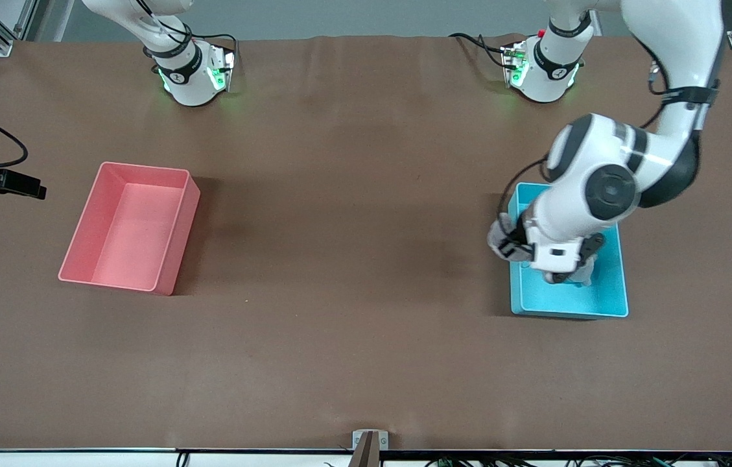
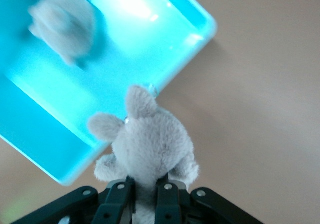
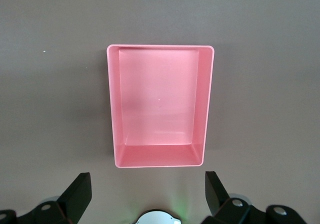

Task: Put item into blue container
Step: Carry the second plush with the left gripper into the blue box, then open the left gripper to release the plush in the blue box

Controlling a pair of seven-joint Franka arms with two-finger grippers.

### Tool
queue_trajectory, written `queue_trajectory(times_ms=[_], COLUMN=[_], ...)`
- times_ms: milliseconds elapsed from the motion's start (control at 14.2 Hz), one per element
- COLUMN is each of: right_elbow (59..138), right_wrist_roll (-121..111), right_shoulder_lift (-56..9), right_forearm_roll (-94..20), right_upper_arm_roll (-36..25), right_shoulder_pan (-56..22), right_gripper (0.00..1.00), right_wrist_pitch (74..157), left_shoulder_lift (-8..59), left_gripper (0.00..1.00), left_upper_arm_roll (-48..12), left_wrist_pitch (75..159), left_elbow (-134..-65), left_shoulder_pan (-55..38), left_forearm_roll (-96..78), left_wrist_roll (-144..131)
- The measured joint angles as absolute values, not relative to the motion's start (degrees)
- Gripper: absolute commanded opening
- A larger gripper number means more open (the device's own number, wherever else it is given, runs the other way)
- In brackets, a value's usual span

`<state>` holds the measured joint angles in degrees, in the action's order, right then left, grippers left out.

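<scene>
You had 2 bins on the table, well apart: the blue container toward the left arm's end, the second bin toward the right arm's end. Your left gripper held a plush toy over the container's rim; your right gripper waited, fingers apart, above the second bin.

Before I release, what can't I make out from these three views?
- Front view: the left gripper and the grey plush toy it holds are blurred at the blue container's rim.
- Left wrist view: a second grey plush in the container is blurred; the held toy's lower part is hidden between the fingers.
- Right wrist view: the right gripper, open over the pink bin, is cut off by the edge.
</scene>
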<state>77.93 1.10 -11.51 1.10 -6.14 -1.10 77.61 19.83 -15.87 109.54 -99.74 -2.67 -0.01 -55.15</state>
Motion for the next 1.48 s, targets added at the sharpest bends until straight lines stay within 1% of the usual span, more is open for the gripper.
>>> queue_trajectory(times_ms=[141, 211, 282, 352, 423, 493, 704, 915, 986, 1338, 1479], right_elbow=[77.9, 77.88, 77.85, 77.84, 77.83, 77.83, 77.83, 78.3, 79.18, 85.44, 86.24], right_wrist_roll=[1.11, 1.11, 1.11, 1.11, 1.09, 0.96, 0.68, 0.68, 0.68, 0.64, 0.46], right_shoulder_lift=[-11.51, -11.49, -11.43, -11.32, -11.17, -10.99, -10.28, -8.66, -7.46, 0.6, 2.49], right_forearm_roll=[0.16, -0.04, -0.12, -0.15, -0.17, -0.23, -0.62, -0.75, -0.76, -0.77, -0.77], right_upper_arm_roll=[-6.27, -6.35, -6.41, -6.44, -6.47, -6.47, -6.37, -5.8, -5.69, -5.38, -5.36], right_shoulder_pan=[-1.01, -0.97, -0.93, -0.79, -0.42, 0.03, 0.66, 0.67, 0.67, 0.67, 0.67], right_gripper=[1.0, 1.0, 1.0, 1.0, 1.0, 1.0, 1.0, 1.0, 1.0, 1.0, 1.0], right_wrist_pitch=[77.57, 77.57, 77.57, 77.57, 77.56, 77.54, 77.52, 77.43, 77.6, 78.73, 78.74], left_shoulder_lift=[19.73, 19.84, 20.08, 20.53, 21.31, 22.2, 24.2, 23.87, 23.33, 19.4, 15.91], left_gripper=[0.02, 0.13, 0.35, 0.62, 0.94, 1.0, 1.0, 1.0, 1.0, 1.0, 1.0], left_upper_arm_roll=[-15.82, -15.81, -15.8, -15.8, -15.8, -15.81, -16.15, -16.41, -16.48, -17.23, -17.51], left_wrist_pitch=[110.17, 110.99, 112.57, 114.47, 115.92, 117.03, 117.99, 117.45, 115.99, 99.69, 96.43], left_elbow=[-102.9, -104.16, -105.41, -106.37, -106.73, -106.5, -103.77, -100.34, -98.55, -85.08, -82.63], left_shoulder_pan=[1.72, 3.11, 4.08, 4.71, 5.06, 5.13, 4.7, 3.75, 3.65, 3.62, 3.63], left_forearm_roll=[0.02, 0.33, 1.62, 3.22, 4.25, 4.73, 4.96, 5.06, 5.16, 5.68, 5.71], left_wrist_roll=[-49.04, -47.51, -46.87, -46.78, -46.76, -46.76, -46.85, -46.87, -46.71, -37.08, -30.37])
